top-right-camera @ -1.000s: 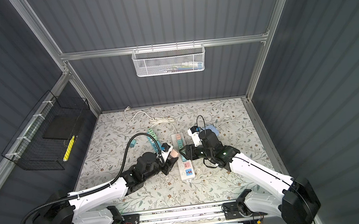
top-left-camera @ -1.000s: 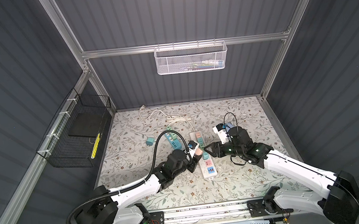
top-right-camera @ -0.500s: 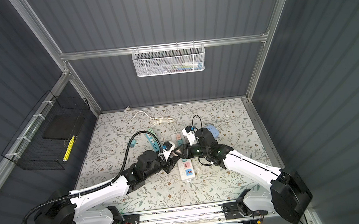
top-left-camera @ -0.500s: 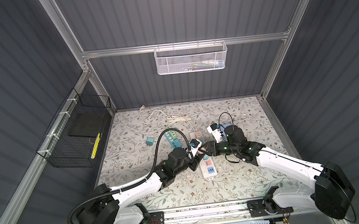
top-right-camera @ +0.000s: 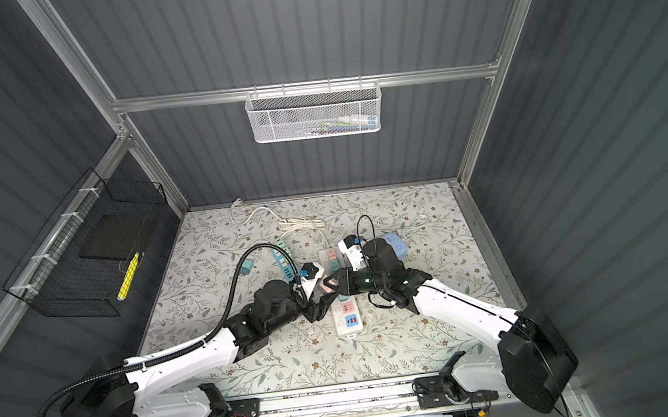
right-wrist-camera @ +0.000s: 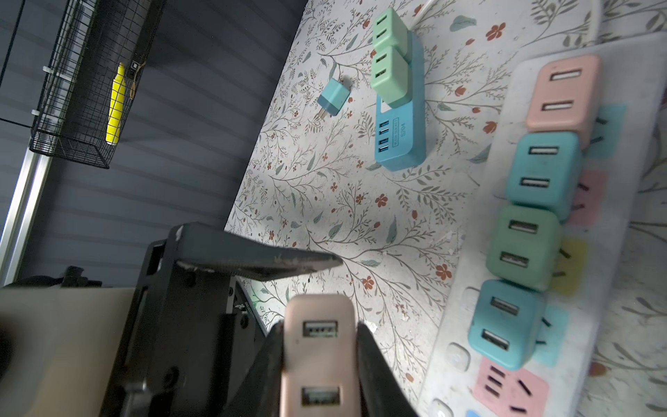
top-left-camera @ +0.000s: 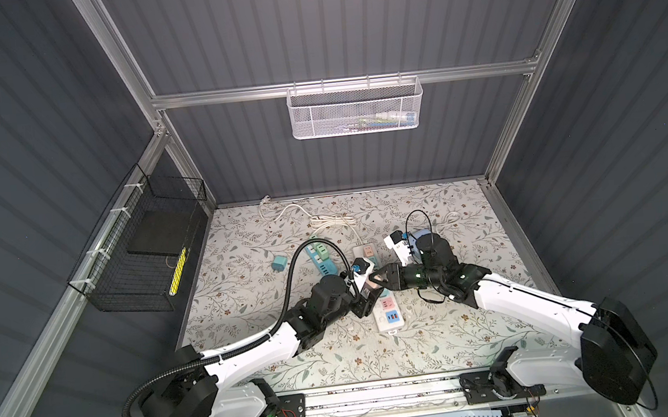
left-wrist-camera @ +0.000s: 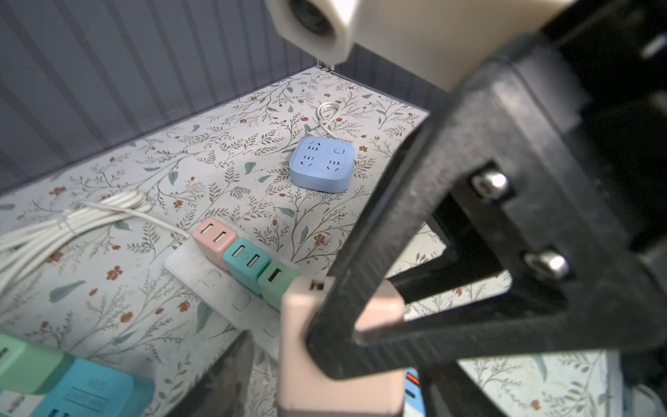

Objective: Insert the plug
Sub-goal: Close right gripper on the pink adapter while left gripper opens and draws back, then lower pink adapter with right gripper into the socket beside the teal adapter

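Right pincer (right-wrist-camera: 321, 337) now on pink plug (right-wrist-camera: 317, 364), left pincer (top-left-camera: 368, 298) newly apart.

Table (top-left-camera: 441, 345): flat top covered edge to edge by a pale mat printed with leaves and small flowers.

Lying on it:
- white power strip (top-left-camera: 391, 323), near the middle, running front to back;
- teal power strip (top-left-camera: 322, 260), just left of the white one, angled;
- loose teal charger (top-left-camera: 279, 263), on its side, left of the teal strip;
- bundled white cable (top-left-camera: 325, 220), toward the back;
- blue square socket block (left-wrist-camera: 321, 166), right of the white strip, with its white cord (left-wrist-camera: 326, 115) behind it.
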Robot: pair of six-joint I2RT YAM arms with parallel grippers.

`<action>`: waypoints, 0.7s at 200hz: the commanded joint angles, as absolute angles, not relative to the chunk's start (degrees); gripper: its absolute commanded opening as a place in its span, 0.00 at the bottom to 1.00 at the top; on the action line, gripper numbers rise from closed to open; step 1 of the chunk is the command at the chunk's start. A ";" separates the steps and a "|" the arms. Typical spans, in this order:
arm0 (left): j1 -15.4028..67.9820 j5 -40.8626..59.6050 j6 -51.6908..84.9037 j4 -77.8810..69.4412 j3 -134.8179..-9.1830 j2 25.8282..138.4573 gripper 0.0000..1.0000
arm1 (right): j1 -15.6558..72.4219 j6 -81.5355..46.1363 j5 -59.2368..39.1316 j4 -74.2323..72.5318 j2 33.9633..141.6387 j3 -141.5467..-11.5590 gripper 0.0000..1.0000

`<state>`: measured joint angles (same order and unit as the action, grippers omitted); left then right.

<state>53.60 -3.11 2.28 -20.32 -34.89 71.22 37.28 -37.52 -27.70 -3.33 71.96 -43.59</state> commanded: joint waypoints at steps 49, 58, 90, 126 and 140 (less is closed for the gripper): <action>53.88 -24.27 10.38 -21.48 -26.23 58.03 1.00 | 37.51 -34.40 -12.44 1.87 64.50 -40.31 0.23; 53.88 -30.25 12.39 -20.64 -25.23 57.73 1.00 | 37.65 -34.21 -9.86 2.69 62.15 -39.42 0.22; 53.76 -47.31 23.79 -17.05 -22.30 58.62 1.00 | 38.87 -34.02 -2.54 4.59 58.65 -35.85 0.22; 53.00 -53.23 31.70 -13.23 -22.59 62.25 1.00 | 45.92 -32.25 11.49 5.84 56.25 -32.37 0.22; 52.78 -53.74 33.05 -10.04 -24.25 63.33 1.00 | 48.77 -31.90 15.11 4.07 56.72 -31.16 0.22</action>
<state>53.19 -47.05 26.37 -15.51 -22.13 61.82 45.10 -33.74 4.43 4.91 56.90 -32.82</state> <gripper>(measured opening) 0.999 0.292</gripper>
